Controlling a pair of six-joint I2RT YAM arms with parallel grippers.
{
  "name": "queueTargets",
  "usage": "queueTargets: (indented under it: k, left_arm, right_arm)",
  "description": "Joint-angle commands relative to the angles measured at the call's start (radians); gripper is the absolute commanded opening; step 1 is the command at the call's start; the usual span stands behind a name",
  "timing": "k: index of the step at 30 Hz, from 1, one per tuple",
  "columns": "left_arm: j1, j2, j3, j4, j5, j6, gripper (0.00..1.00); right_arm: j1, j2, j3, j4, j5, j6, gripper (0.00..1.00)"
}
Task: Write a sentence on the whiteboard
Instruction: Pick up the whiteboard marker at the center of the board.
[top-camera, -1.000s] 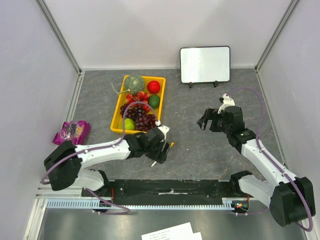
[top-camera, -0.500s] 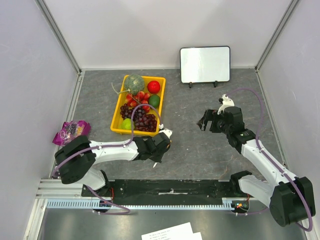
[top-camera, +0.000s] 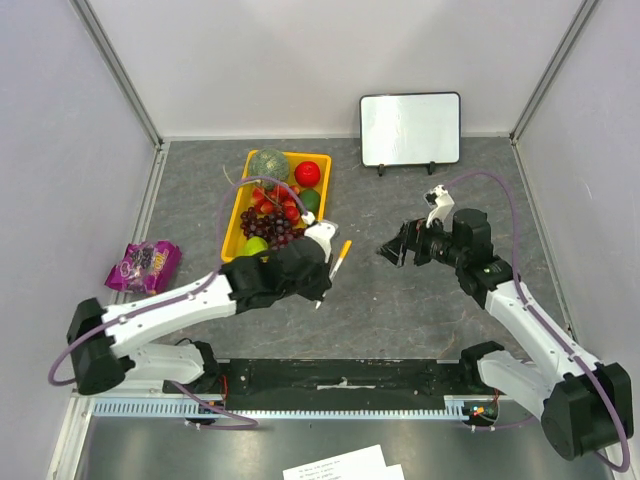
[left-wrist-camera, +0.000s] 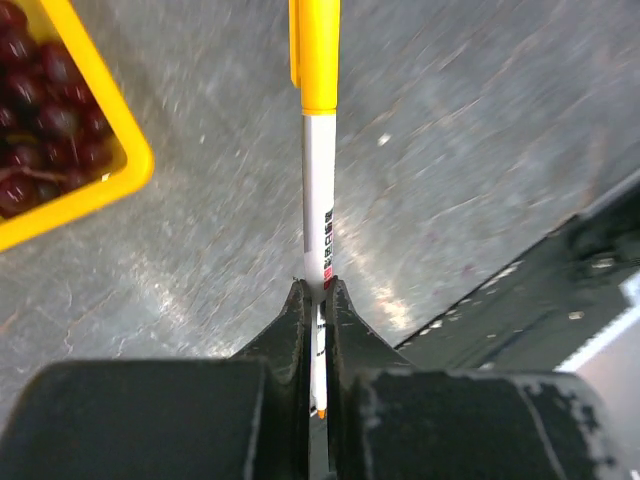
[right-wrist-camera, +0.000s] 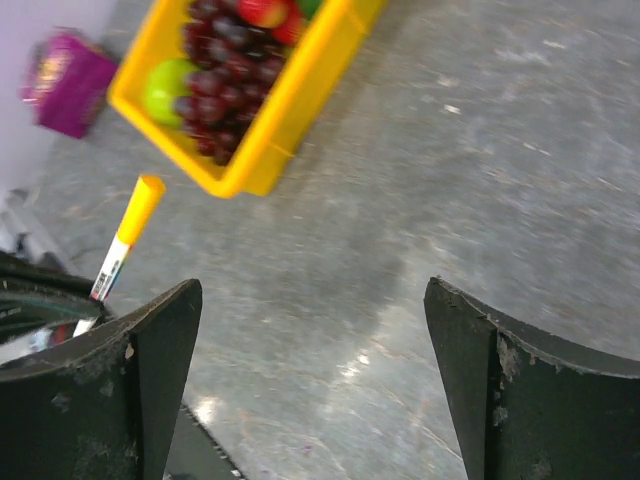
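The left arm is stretched low across the bench (top-camera: 400, 300) from its base at the near left, with the wrist brought in just beside the near right corner of the yellow tray (top-camera: 232, 225). The left tool (top-camera: 327, 277) is clamped tight on a marker (top-camera: 338, 262), which is gripped by its lower white barrel. In the left wrist view the marker (left-wrist-camera: 319, 200) is seen running straight out ahead of the two pressed-together fingers (left-wrist-camera: 290, 325), with its yellow cap (left-wrist-camera: 316, 50) at the far end. From above, the capped end is seen pointing away toward the back of the bench, tilted slightly to the right.

The right arm is bent at the elbow, and its forearm is reached inward from the near right toward the middle of the bench. The right tool (top-camera: 393, 250) is turned to the left and is spread wide, with nothing held between its fingers (right-wrist-camera: 150, 350). Through that gap the bare bench top is seen.

The whiteboard (top-camera: 410, 128) is stood upright on its two small black feet at the back of the bench, against the rear wall, well apart from both tools. A purple packet (top-camera: 145, 264) is laid near the left wall.
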Motion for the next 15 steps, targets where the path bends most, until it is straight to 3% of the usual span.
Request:
queueTargets:
  k: [1, 11, 15]
  left_arm:
    - [0.005, -0.125, 0.099, -0.017, -0.003, -0.04, 0.02]
    - [0.004, -0.309, 0.062, 0.241, 0.161, -0.066, 0.02]
    - [0.004, -0.314, 0.055, 0.265, 0.204, -0.071, 0.02]
  right_arm:
    - [0.036, -0.052, 0.053, 0.199, -0.218, 0.13, 0.98]
    - [0.201, -0.08, -0.005, 0.722, -0.312, 0.487, 0.92]
    - [0.221, -0.051, -0.014, 0.794, -0.301, 0.545, 0.88]
